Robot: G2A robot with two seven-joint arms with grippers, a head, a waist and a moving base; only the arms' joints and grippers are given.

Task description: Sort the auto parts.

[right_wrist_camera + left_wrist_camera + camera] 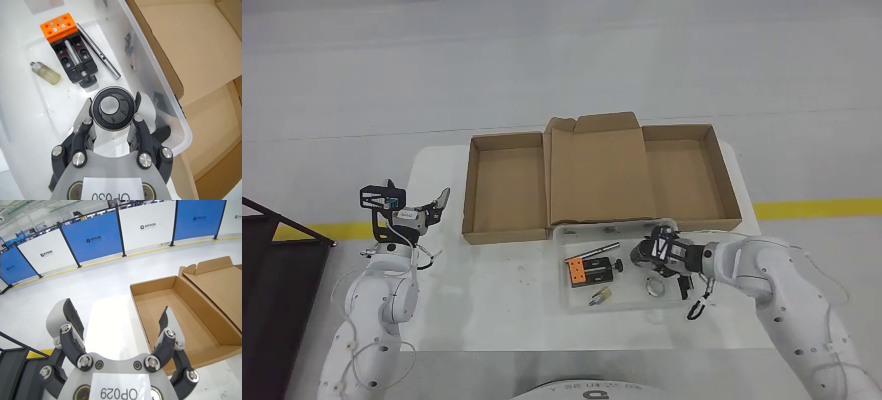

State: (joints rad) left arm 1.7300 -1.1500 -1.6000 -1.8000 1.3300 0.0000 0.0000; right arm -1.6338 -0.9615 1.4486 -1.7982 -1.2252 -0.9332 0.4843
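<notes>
Clamping black ring bearing [113,121], steel-rimmed, hollow bore, in right claw [114,100] inside clear tray [164,81] near table's [492,300] robot-side edge; left claw [117,306] wide open, empty, by left edge.

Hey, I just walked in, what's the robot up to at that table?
The right gripper has its fingers closed on a black ring-shaped bearing inside the clear plastic bin. An orange-and-black vise, a steel rod and a small capped cylinder also lie in the bin. The left gripper hangs open and empty near the table's left edge, beside the cardboard box, which has no parts in it yet.
</notes>
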